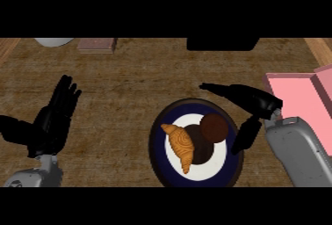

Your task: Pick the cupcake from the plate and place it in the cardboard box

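Two black hands showed over the brown counter [130, 79]. Left hand [55, 116]: at the view's left, fingers straight and up, resting, holding nothing. Right hand [250, 103]: just beside the plate's right rim, fingers spread and relaxed, thumb hanging down along the rim, gripping nothing. Plate [162, 165]: dark blue rim, white ring around a dark brown centre, near mid-counter. Cupcake [214, 127]: dark brown, on the plate's upper right part, near the right hand but apart from it. Croissant [182, 147]: golden, on the plate's left part, beside the cupcake. Box [295, 94]: pink, open, at the right edge behind the right hand.
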Controlling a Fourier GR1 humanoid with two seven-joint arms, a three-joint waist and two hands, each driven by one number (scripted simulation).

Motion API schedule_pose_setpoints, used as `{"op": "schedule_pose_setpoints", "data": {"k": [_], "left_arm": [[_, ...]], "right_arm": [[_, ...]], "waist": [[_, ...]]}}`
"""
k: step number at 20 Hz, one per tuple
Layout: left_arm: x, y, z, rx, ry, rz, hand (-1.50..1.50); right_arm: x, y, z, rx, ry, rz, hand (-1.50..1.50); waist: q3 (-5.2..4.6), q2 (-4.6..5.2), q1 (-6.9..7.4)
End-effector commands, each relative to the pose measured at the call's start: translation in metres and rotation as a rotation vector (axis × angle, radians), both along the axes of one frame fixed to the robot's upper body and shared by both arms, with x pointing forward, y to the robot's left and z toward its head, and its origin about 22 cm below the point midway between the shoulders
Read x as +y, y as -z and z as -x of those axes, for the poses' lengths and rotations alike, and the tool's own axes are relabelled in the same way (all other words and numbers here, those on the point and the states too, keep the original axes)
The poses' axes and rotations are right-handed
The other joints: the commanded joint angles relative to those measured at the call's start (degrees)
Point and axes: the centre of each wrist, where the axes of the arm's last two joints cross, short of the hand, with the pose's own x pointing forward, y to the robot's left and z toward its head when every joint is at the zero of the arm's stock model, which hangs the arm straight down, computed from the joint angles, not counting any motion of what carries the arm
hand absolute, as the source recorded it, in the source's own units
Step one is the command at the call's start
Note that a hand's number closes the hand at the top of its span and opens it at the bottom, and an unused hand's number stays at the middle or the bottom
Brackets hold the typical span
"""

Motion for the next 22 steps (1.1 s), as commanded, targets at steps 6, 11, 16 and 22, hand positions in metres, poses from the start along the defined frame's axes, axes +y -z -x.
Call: {"op": "schedule_pose_setpoints", "data": {"k": [6,11,16,22], "left_arm": [[0.003,0.001,-0.008,0.011,0.002,0.002,0.0],[0.004,0.005,-0.013,-0.002,-0.012,-0.011,0.0],[0.012,-0.008,-0.013,-0.004,-0.01,0.009,0.0],[0.002,-0.002,-0.001,0.007,-0.016,-0.001,0.0]], "right_arm": [[0.003,0.016,-0.006,-0.024,0.014,0.052,-1.5],[-0.001,0.017,0.007,-0.016,0.002,0.058,-1.5],[0.009,0.047,0.011,0.013,-0.012,0.045,-1.5],[0.001,0.027,0.008,0.012,0.003,0.073,-1.5]], "waist": [[0.0,0.02,-0.05],[-0.01,0.0,-0.24],[0.0,0.01,-0.17],[0.0,-0.03,-0.15]]}}
